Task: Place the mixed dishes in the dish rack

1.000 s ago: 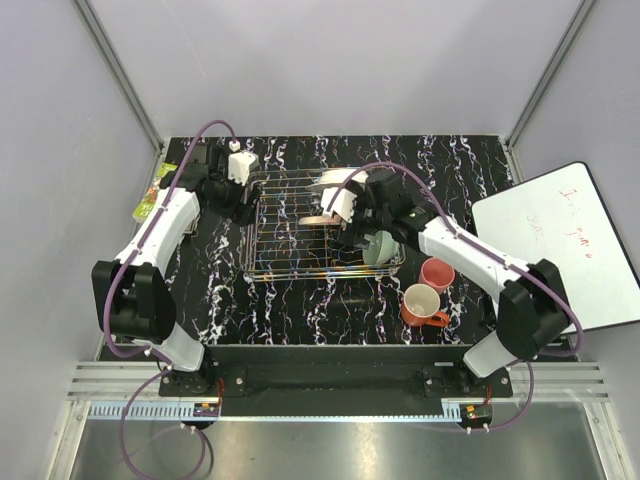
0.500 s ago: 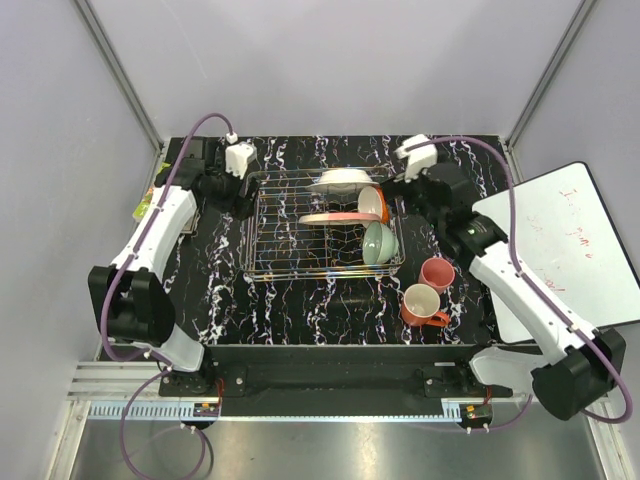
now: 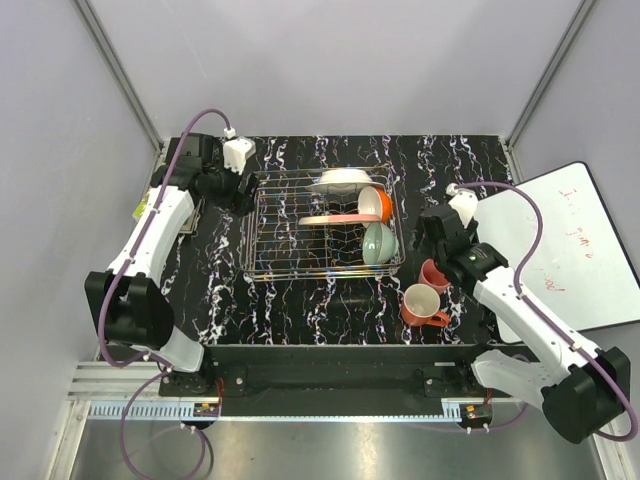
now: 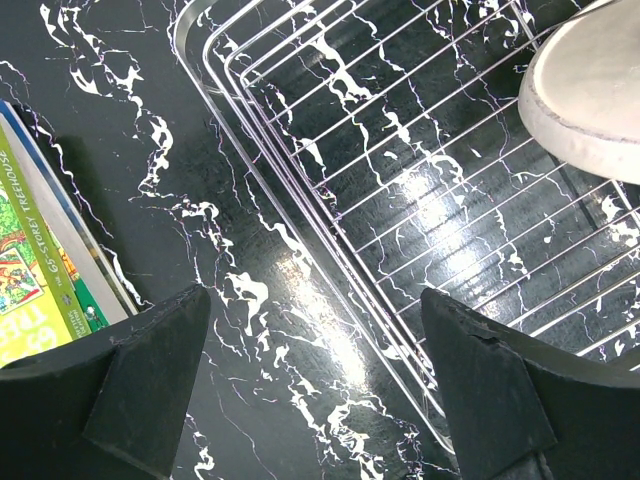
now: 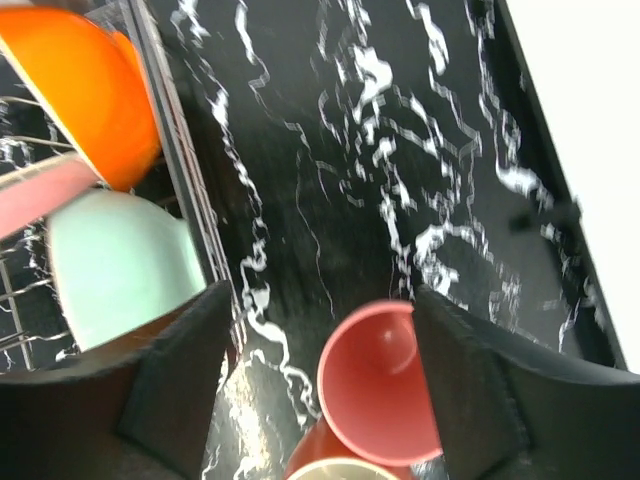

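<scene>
**Dish rack holds four pieces; cup and mug sit out on the counter**

Dish rack [image 3: 320, 225] stands around the middle of the black marbled counter [image 3: 300, 300], somewhat closer to the far edge. Four dishes are in it. The white round plate [image 3: 340, 181] is propped along the rack's far side. The peach-pink plate [image 3: 330, 218] stands on edge across the middle. The orange bowl [image 3: 375, 204] is tipped on its side in the rack's far right part. The pale green bowl [image 3: 378, 243] is also tipped and sits just nearer, against the rack's right wall.

The pink cup [image 3: 437, 273] is on the counter just off the rack's right side, towards the near right corner, with its mouth up. The orange handled mug [image 3: 420, 303] is right beside it, closer to the near edge, and also mouth up.

The right tool [image 5: 318, 300] hangs over the pink cup with its fingers [image 5: 180, 380] spread wide. In the wrist view the cup's rim shows between them. They grip nothing.

The left tool [image 4: 315, 295] is spread wide too and is empty. It is poised above bare counter at the rack's far left corner. A green book [image 4: 30, 290] lies along the counter's left edge. A whiteboard [image 3: 560, 250] lies beyond the right edge.
</scene>
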You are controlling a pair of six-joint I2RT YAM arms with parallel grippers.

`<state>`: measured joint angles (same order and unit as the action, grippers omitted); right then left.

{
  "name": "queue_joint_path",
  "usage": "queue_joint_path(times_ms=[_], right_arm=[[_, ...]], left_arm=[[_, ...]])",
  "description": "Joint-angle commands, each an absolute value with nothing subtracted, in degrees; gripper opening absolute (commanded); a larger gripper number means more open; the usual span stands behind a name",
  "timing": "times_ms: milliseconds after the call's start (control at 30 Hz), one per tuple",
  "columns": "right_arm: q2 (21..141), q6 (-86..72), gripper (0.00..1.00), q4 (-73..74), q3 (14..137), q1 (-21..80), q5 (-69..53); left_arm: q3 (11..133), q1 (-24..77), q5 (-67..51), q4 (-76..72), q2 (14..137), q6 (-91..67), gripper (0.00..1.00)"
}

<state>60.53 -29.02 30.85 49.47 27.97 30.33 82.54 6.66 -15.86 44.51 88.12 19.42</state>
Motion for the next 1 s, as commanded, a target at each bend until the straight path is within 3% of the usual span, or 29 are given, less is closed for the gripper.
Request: queue_joint_path(times_ms=[0, 200, 500, 800, 967], right_arm=[[60.9, -39.0, 0.69, 35.2, 49.2, 28.0, 29.8], [62.0, -41.8, 0.61, 35.3, 47.1, 28.0, 24.7], [62.0, -44.5, 0.62, 36.8, 45.5, 28.0, 21.6], [71.1, -45.4, 0.59, 33.8, 46.2, 28.0, 23.1], [72.7, -45.3, 0.35, 31.6, 45.9, 28.0, 24.4]], left_arm=[[84.4, 6.4, -17.4, 43.7, 86.7, 18.3, 0.90], [84.2, 6.4, -17.1, 43.8, 86.5, 18.6, 0.90], [83.6, 6.3, -17.7, 43.8, 86.7, 18.0, 0.90], [82.4, 6.3, -17.4, 43.7, 86.0, 17.8, 0.89], [82.2, 6.3, -18.9, 43.3, 84.3, 16.7, 0.89]])
